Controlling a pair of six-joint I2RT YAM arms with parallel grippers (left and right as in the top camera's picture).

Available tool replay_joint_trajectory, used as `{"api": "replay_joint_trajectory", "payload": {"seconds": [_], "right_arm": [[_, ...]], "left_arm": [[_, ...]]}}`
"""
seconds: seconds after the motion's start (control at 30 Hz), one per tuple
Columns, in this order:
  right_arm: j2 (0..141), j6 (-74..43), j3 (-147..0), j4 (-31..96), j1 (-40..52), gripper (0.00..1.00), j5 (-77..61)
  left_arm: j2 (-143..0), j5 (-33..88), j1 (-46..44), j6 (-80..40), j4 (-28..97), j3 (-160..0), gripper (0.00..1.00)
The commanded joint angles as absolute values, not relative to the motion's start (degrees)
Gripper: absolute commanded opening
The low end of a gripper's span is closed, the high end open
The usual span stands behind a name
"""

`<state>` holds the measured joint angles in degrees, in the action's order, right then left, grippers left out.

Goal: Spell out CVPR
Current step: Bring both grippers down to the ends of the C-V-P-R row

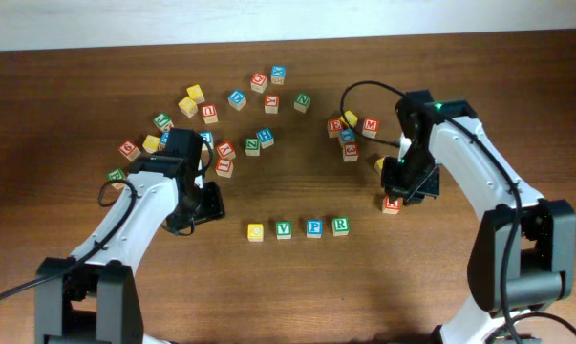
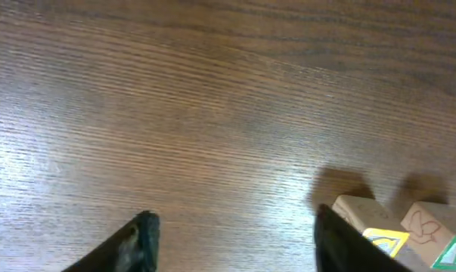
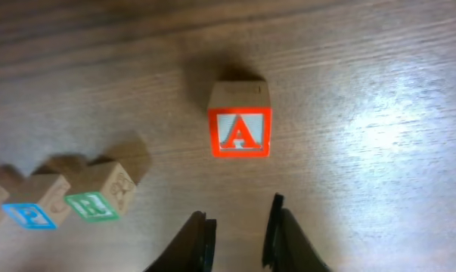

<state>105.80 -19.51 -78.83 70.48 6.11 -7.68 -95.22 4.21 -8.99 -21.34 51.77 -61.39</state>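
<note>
**Q:** Jaws first: how do they stand?

**A:** The left gripper (image 2: 234, 230) is spread wide, with only bare wood between its fingers. The right gripper (image 3: 240, 219) has a narrow gap between its fingers and grasps nothing.

**Q:** And the big picture?

**A:** A brown wooden table (image 1: 297, 296) fills the overhead view. The left arm (image 1: 135, 205) reaches in from the lower left, and its gripper is low over the wood, left of the word. The right arm (image 1: 479, 162) curves in from the lower right, and its gripper is right of the word.

**Q:** Where are the letters?

**A:** Loose blocks (image 1: 237, 98) lie scattered in an arc across the far half of the table. Nearer the arms, between the two grippers, a straight row (image 1: 284, 229) of four blocks lies left to right with small gaps between them. First is a yellow block (image 1: 256, 231) whose letter I cannot read from above. Then come a green V block (image 1: 284, 229), a blue P block (image 1: 313, 227) and a green R block (image 1: 340, 225).

**Q:** Anything close to the grippers?

**A:** In the left wrist view the yellow block sits just beyond the right-hand finger (image 2: 341, 242). A red A block (image 3: 240, 130) lies flat in front of the right gripper's fingertips, apart from them and off the R end of the row.
</note>
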Motion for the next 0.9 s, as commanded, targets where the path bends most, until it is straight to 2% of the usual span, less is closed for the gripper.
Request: {"api": "replay_joint_trajectory", "payload": {"seconds": [0.0,0.07,0.1,0.33,0.47,0.87], "right_arm": [[105.58,-18.15,-74.61,67.48,6.17,0.13,-12.16],[105.58,-18.22,-71.31,64.03,7.16,0.12,-12.78],[105.58,-18.22,-69.28,61.78,8.12,0.05,-13.61],[105.58,-18.96,-66.54,56.73,14.17,0.04,-14.76],[105.58,-19.97,-66.54,56.53,14.28,0.04,-14.59],[105.58,-21.74,-63.09,53.84,14.31,0.04,-13.54]], "left_arm": [[-95.68,2.37,-8.97,-21.82,51.66,-61.14,0.19],[-95.68,2.61,-9.02,-21.80,51.68,-61.14,0.15],[-95.68,3.38,-9.02,-21.78,51.68,-61.14,0.15],[-97.27,3.66,-9.02,-21.78,51.64,-61.14,0.15],[-101.47,4.25,-9.02,-21.76,51.42,-61.14,0.00],[-105.10,7.38,-15.11,-19.88,50.19,-61.08,0.00]]}}
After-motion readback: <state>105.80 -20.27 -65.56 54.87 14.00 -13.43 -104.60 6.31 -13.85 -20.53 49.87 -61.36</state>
